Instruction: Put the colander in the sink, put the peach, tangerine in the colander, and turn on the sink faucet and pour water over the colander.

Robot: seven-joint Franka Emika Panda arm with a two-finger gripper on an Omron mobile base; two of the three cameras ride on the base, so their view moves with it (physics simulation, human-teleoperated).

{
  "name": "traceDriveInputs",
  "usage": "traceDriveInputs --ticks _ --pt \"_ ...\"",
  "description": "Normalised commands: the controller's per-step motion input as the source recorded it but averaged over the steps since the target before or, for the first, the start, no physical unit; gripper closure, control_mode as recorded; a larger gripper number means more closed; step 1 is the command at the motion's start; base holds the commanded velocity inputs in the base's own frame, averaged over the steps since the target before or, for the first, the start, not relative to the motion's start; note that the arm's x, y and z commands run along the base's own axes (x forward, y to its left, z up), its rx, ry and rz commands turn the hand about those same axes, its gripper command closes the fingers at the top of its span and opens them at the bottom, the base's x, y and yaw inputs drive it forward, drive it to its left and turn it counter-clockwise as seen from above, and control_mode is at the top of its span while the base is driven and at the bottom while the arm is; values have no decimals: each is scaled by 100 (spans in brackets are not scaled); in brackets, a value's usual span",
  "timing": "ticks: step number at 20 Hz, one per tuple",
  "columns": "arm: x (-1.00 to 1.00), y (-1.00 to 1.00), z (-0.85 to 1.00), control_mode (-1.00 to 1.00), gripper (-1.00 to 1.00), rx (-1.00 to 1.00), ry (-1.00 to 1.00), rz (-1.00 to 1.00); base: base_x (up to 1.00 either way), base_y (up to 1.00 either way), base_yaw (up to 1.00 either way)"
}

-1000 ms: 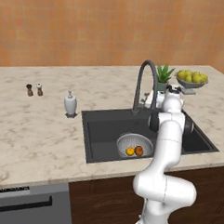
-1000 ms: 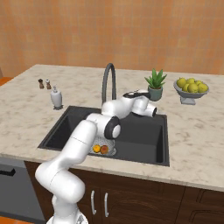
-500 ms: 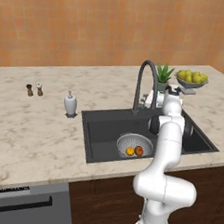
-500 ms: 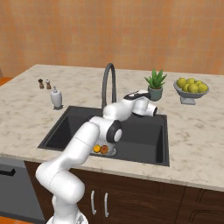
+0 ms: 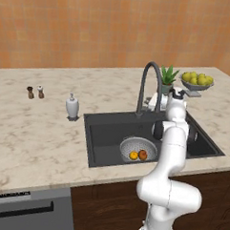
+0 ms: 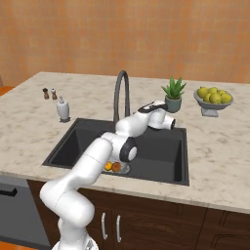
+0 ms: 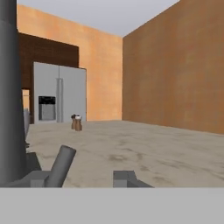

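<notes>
We see the colander [image 5: 138, 148] sitting on the floor of the sink [image 5: 106, 131], toward the front of the basin, with two fruits inside it: a yellow-orange tangerine [image 5: 133, 155] on the left and a redder peach [image 5: 143, 154] just beside it on the right. From the right base view the same colander [image 6: 123, 168] is mostly hidden behind the white arm, with the fruits peeking out at its lower edge. The sink faucet [image 5: 150, 86] arches high from the back rim of the basin, its spout hanging over the rear of the sink, well apart from the colander. Our arm reaches up and back so that the gripper [image 6: 146, 108] lies behind the basin at the foot of the faucet, near the potted succulent [image 6: 173, 93]. In the hand view the gripper [image 7: 81, 178] shows its two grey fingertips [image 7: 126, 178] standing apart, with the faucet's slanted grey lever [image 7: 61, 166] rising between them, nearer the left tip; we cannot tell whether either tip touches it, so we cannot say whether the jaws are gripping it or are merely partly apart around it. The thick dark column of the faucet [image 7: 10, 100] fills the left side of that view. On the marble counter [image 5: 35, 132] stand a white soap bottle [image 5: 72, 106], a pair of small shakers [image 5: 35, 92] and a bowl of lemons [image 5: 197, 81] at the far right.
</notes>
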Motion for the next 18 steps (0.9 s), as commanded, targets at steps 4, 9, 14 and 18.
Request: traceDriveInputs --ticks 4,9,14,18 --pt "41 -34 -7 -100 100 0 0 -14 0 0 0" --pt "37 -57 -13 -100 100 0 0 -12 0 0 0" --pt "38 -62 -18 -100 100 -1 7 -14 0 0 0" --pt "42 -71 -17 -100 100 -7 14 -18 0 0 0"
